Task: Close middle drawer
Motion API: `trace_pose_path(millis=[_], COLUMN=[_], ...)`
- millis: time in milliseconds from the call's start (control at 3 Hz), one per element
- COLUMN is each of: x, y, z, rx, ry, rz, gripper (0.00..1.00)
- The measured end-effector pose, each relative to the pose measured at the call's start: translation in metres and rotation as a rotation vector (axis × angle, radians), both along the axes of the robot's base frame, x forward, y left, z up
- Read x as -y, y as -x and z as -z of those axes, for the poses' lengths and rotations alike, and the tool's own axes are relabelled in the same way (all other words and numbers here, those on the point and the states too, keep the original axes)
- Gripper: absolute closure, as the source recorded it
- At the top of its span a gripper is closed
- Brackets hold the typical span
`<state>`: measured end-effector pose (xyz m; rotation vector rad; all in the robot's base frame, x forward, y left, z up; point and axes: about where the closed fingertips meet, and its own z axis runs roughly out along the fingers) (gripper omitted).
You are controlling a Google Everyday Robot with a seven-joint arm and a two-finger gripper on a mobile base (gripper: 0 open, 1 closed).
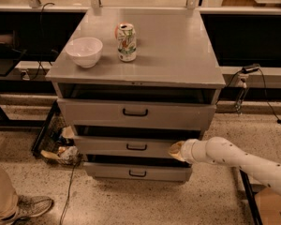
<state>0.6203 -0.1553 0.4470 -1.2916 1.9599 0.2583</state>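
The grey cabinet (145, 64) has three drawers, all pulled out a little. The middle drawer (117, 146) has a low flat grey front and a small black bar handle (136, 147). My gripper (174, 150) comes in from the lower right on a white arm (239, 161) and touches the right end of the middle drawer's front. The top drawer (136, 114) has a taller front and sits above it; the bottom drawer (136, 172) sits below.
A white bowl (84, 51) and a drink can (126, 42) stand on the cabinet top. A person's shoe (30, 206) and leg are at the lower left. Clutter (56, 146) lies on the floor left of the cabinet. Cables run at the right.
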Motion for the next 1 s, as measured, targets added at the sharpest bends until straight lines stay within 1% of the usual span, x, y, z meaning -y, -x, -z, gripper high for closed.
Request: trace_pose_path(millis=[333, 667, 1000], x=[0.017, 0.042, 0.088], y=[0.029, 0.042, 0.035], z=[-0.018, -0.041, -0.090], rx=[0.015, 0.012, 0.014], ry=[-0.027, -0.074, -0.077], rz=[0.019, 0.057, 0.134], gripper=[1.00, 1.00, 1.00])
